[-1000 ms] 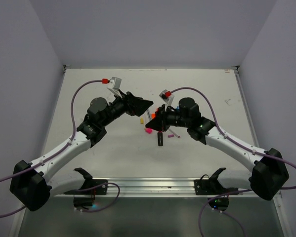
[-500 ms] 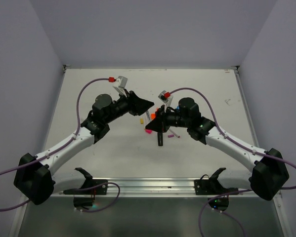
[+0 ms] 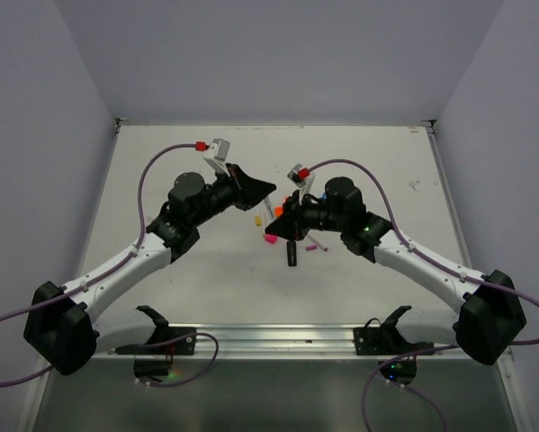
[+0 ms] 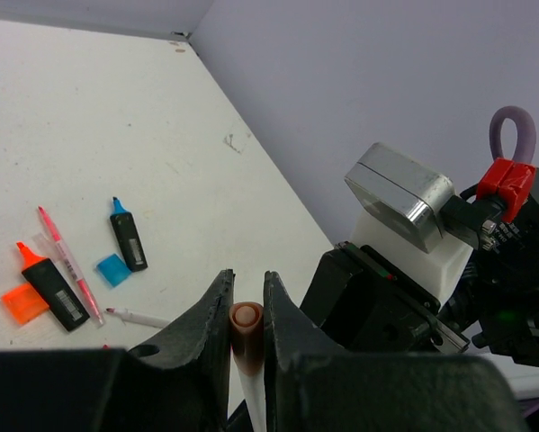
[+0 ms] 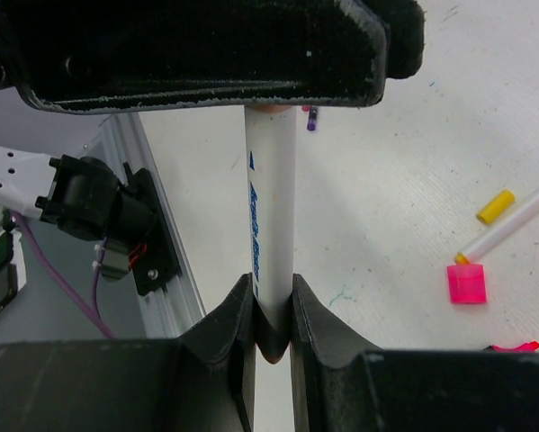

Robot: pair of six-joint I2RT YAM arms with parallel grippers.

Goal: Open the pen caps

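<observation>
Above the bench [image 3: 224, 288], in mid-air, the two hands meet on one white pen [image 5: 271, 207]. The left hand [image 4: 247, 310] is pressed onto its tan cap [image 4: 246, 318], the right hand [image 5: 271, 315] pinches the barrel lower down, and pen and cap hang between them, well off the surface. Now the risks. The cap sits right at the ends of the left fingers, barely gripped by the look of it, so a straight pull may simply slide those fingers off and leave the cap on. Same worry at the other end: the barrel is smooth and round, held only near the right fingertips, and it could slip through instead of the cap giving way. If the arms pull on slightly different lines, the thin barrel takes a bend and the cap binds harder rather than popping. And when it does pop, the release is sudden. A jolt could knock cap or pen loose, and either would drop among the orange cap [image 4: 19, 302], blue cap [image 4: 113, 269] and pink cap [image 5: 467, 283] lying loose below, perhaps scattering them. The hands are also very close together, so any twist to loosen the cap risks one bumping the other.
</observation>
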